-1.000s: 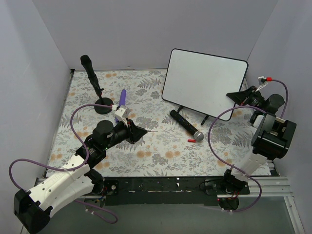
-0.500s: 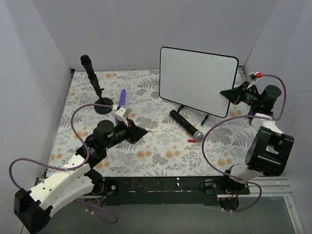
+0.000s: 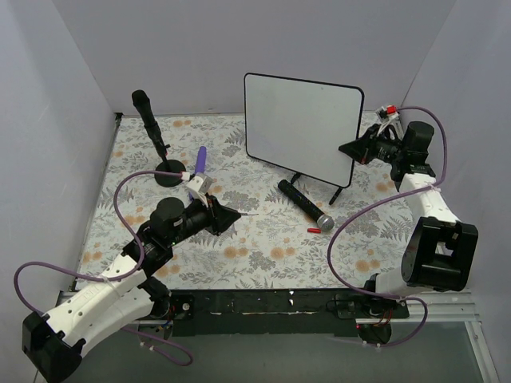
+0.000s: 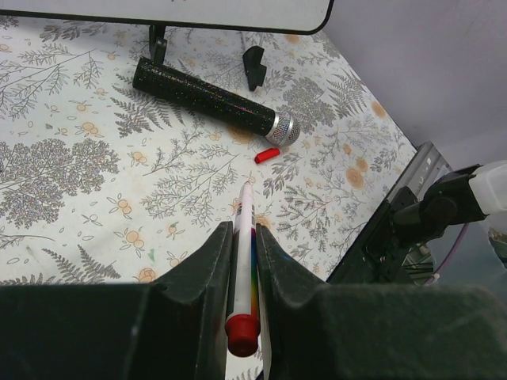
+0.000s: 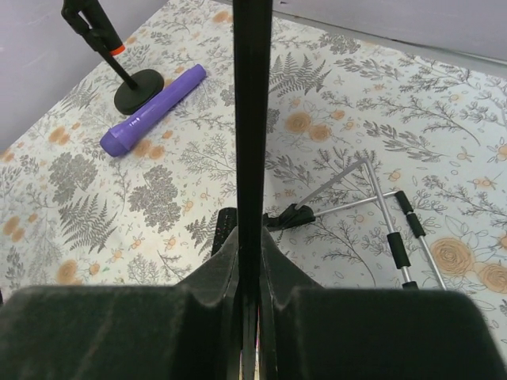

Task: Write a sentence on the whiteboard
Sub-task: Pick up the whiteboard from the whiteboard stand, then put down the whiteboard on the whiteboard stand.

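Your R gripper (image 3: pixel 354 149) is clamped on the right edge of the whiteboard (image 3: pixel 302 126), propping it upright at the back, face toward your L gripper (image 3: pixel 233 215). L is closed on a marker (image 4: pixel 243 253), tip fwd. No sentence visible yet.

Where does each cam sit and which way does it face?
Top external: above and behind, looking down on the table; left arm, right arm show.
Left wrist: low, facing the microphone and red cap; left gripper shut on a marker.
Right wrist: right gripper shut on the whiteboard edge, facing the purple flashlight.
Shared: microphone, in top external and left wrist.
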